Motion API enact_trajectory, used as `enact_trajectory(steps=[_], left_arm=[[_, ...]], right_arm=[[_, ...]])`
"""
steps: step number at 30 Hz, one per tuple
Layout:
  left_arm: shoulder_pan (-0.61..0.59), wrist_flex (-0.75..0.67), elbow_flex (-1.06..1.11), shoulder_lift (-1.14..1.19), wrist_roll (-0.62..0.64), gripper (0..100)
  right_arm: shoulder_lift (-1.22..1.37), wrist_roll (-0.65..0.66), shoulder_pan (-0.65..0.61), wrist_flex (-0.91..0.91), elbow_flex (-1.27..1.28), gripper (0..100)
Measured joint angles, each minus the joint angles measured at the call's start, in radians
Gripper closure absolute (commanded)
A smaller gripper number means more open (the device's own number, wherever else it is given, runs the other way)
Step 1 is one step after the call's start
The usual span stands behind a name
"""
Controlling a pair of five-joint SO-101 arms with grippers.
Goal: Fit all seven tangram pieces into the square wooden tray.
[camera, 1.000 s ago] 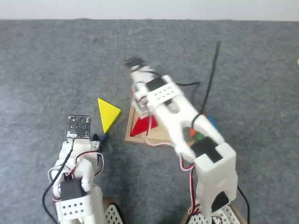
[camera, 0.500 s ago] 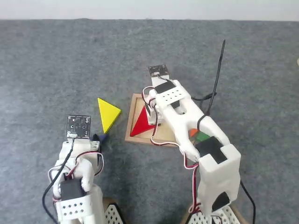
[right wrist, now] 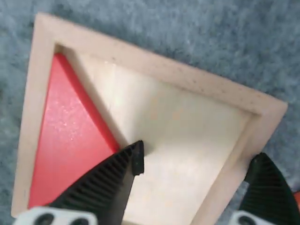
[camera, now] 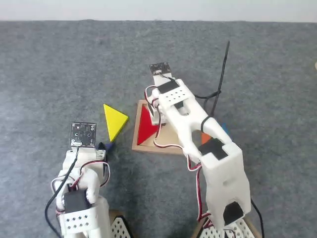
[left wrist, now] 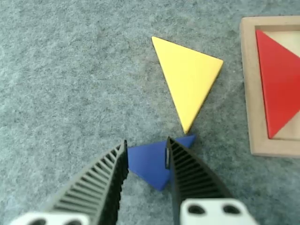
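Observation:
The square wooden tray [camera: 158, 148] lies mid-table under my right arm [camera: 173, 99]. A red triangle [right wrist: 70, 136] lies flat inside it against one wall. My right gripper [right wrist: 197, 157] hangs open over the tray's bare floor, one fingertip [right wrist: 136, 154] at the red triangle's slanted edge. A yellow triangle [left wrist: 190, 77] lies on the grey felt beside the tray [left wrist: 248, 93], its tip meeting a small blue triangle [left wrist: 147, 161]. My left gripper [left wrist: 145, 144] is open and straddles that blue triangle [camera: 108, 146], with one finger [left wrist: 183, 168] over part of it.
An orange piece [camera: 204, 139] and a blue piece [camera: 225, 130] show past the tray's right side, partly hidden by the right arm. A black cable [camera: 220, 84] rises behind that arm. Open grey felt lies all around.
My right arm has turned a little over the tray, and the red triangle has shifted from a tilted lie to sit flush along the tray's left wall. The left arm has not moved.

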Motion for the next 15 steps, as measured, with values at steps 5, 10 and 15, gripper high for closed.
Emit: enact_trajectory(steps=[5, 10, 15], left_arm=[[0.0, 0.0, 0.0, 0.0, 0.0, 86], [0.0, -0.009, 0.0, 0.0, 0.0, 86], [-0.055, -0.089, 0.0, 0.0, -0.055, 86]], right_arm=[[0.003, 0.0, -0.002, 0.037, -0.026, 64.9], [-0.089, 0.002, -0.015, 0.044, -0.029, 64.9], [-0.313, 0.011, -0.011, 0.077, 0.072, 64.9]])
